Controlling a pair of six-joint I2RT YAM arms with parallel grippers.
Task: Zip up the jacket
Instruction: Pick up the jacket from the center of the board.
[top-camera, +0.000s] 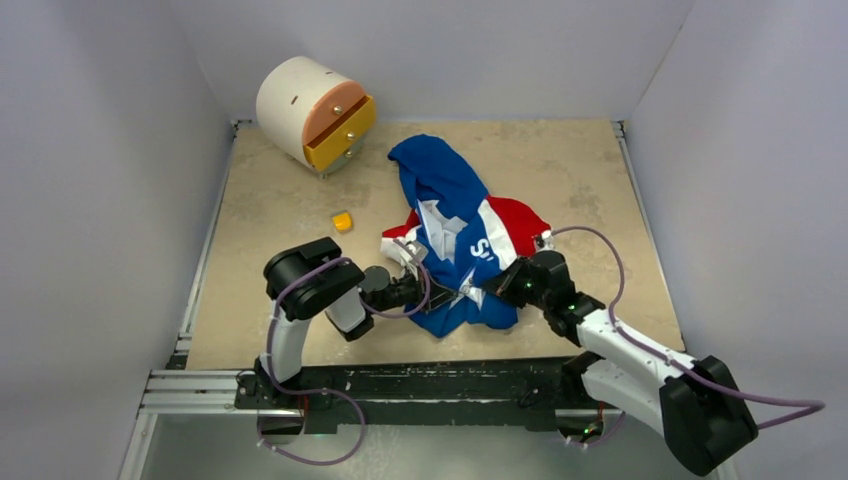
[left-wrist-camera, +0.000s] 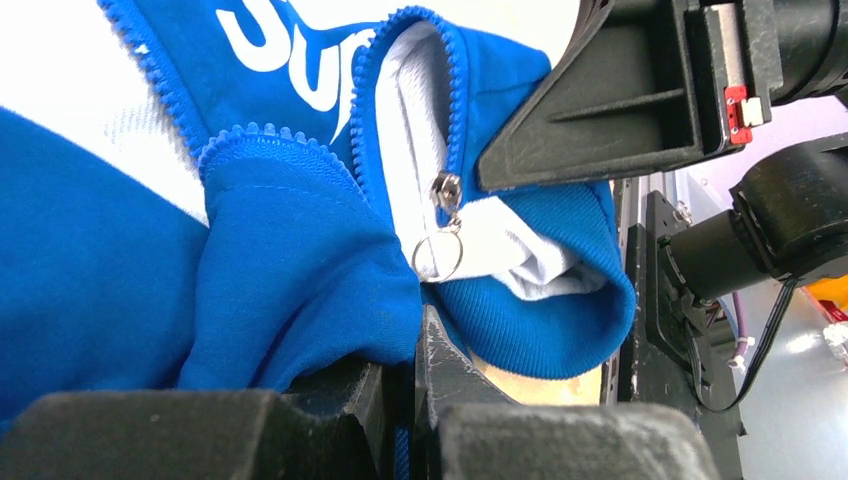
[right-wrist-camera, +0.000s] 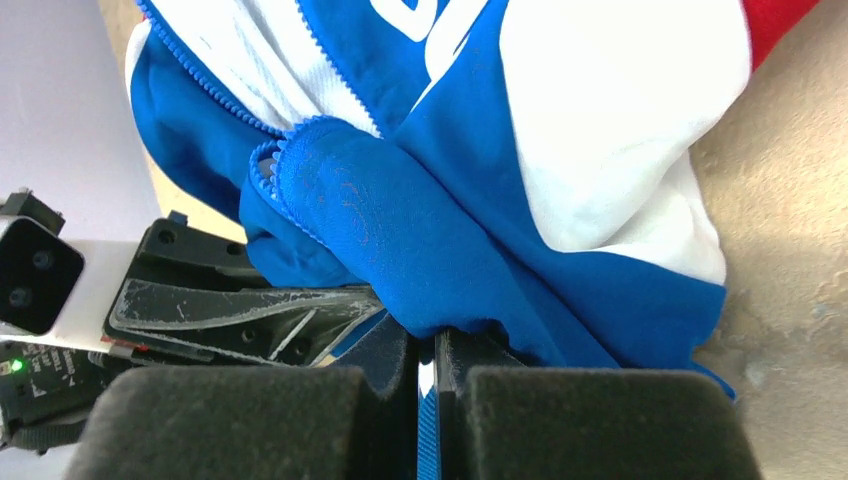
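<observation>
Soft, even light falls from above in the overhead view, leaving only faint shadows beside the jacket (top-camera: 450, 190) and under the arms, with no glare. In the left wrist view the zipper pull (left-wrist-camera: 445, 192) is crisp, while the left finger pads (left-wrist-camera: 150, 435) are dark and blurred. The right finger pads (right-wrist-camera: 250, 420) are equally soft, and the jacket's white panel is nearly overexposed.

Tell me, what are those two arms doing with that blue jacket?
Two robot arms are working on zipping a crumpled blue, white and red jacket on the table. The left gripper and right gripper are each shut on the blue hem at its near edge. The zipper is open, its teeth apart, with the slider low on one side.
</observation>
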